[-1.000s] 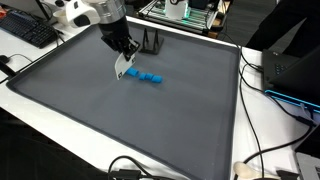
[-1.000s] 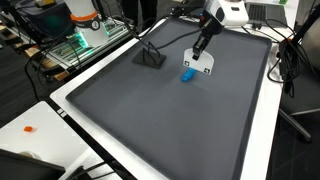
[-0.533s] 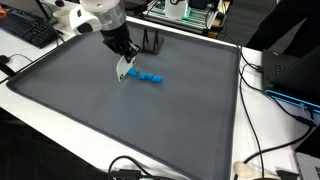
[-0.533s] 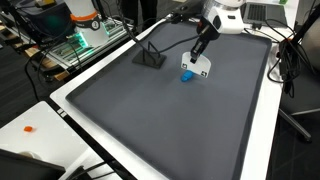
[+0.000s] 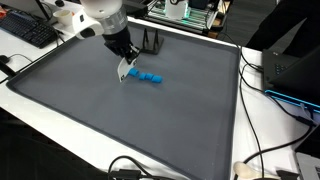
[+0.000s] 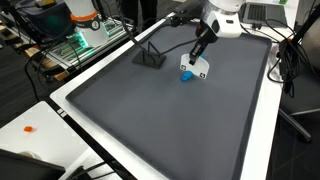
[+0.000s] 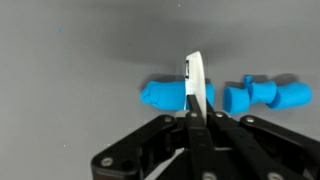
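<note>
Claw (image 7: 197, 116) fully closed, pinching a thin white card (image 7: 196, 78) edge-on. Blue pieces (image 7: 262, 94) lie near the card on the grey tabletop (image 7: 70, 50).

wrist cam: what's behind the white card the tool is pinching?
A blue knobbly piece lying on the grey mat, showing either side of the white card. The card hides its middle stretch.

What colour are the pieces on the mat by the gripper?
Bright blue pieces; wrist view shows them best, behind the white card the gripper holds.
</note>
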Motion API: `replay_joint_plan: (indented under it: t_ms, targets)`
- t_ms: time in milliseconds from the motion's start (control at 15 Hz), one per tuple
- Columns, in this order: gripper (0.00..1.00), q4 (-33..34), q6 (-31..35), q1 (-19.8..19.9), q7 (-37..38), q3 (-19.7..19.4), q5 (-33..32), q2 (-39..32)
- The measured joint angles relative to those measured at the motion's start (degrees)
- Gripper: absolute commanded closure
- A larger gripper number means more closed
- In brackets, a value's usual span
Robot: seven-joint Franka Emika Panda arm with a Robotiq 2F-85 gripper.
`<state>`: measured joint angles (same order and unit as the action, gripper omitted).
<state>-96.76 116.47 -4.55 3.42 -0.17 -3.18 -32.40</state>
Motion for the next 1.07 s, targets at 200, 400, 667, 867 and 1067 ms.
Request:
replay_joint_plan:
  t_ms: [200, 400, 667, 867, 1067]
  targets:
    - [0.99, 0.0, 0.0, 0.0, 0.0, 0.0, 0.0, -0.4]
    - [0.99, 0.0, 0.1, 0.0, 0.0, 0.0, 0.0, -0.7]
    - [0.99, 0.0, 0.1, 0.1, 0.0, 0.0, 0.1, -0.8]
    - [0.99, 0.0, 0.1, 0.6, -0.3, 0.2, 1.5, -0.8]
    - [0.99, 0.0, 0.1, 1.7, -0.9, 0.5, 4.0, -0.8]
